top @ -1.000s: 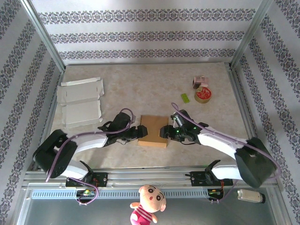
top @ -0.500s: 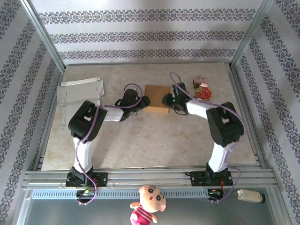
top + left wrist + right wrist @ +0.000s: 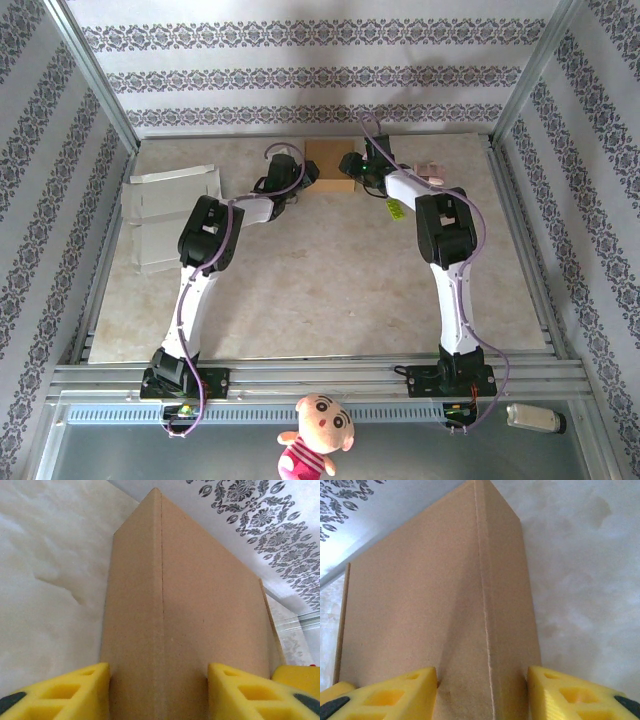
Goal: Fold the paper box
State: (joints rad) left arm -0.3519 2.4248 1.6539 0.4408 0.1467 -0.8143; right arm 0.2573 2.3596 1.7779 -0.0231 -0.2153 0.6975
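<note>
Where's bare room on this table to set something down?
Bare: the table stretch between left arm and right arm, toward the near edge. Crowded: the far edge, where left pincer and right pincer clamp the brown box, and the left side, with flat white cartons.

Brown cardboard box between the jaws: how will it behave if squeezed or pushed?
The cardboard box looks thin-walled with a scored crease, so it is probably light and apt to buckle there under a hard squeeze. Matte faces against the yellow foam pads should grip, not slip. Flat-sided: it would slide, not roll.

table (image 3: 320, 290) — beige marble | white flat cartons (image 3: 170, 215) left | pink box (image 3: 432, 172) far right
</note>
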